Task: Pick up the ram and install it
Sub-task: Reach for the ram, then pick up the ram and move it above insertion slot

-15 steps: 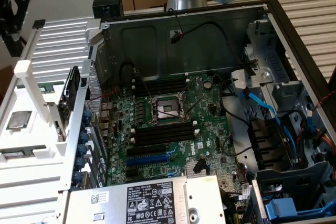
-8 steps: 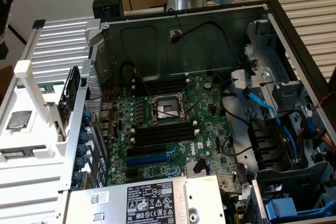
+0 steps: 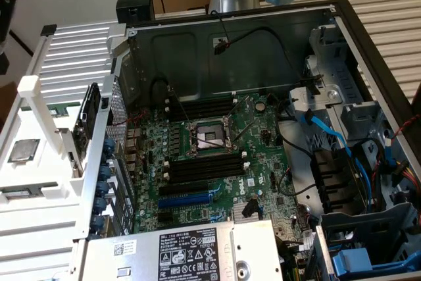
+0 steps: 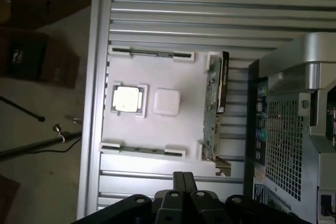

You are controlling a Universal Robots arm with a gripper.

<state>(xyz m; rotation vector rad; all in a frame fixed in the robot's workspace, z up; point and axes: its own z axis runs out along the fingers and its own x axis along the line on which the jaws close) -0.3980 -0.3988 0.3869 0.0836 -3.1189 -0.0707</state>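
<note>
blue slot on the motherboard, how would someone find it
Look inside the open computer case at the green motherboard. Nearer the camera than the black memory slots lies the blue slot, the only blue one; its neighbours are black.

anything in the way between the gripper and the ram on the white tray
Nothing visible does. The gripper, shut, hangs above the white tray, with open air between it and the ram lying in its clips at the tray's edge. The upright card stands to one side, clear of that line.
</note>
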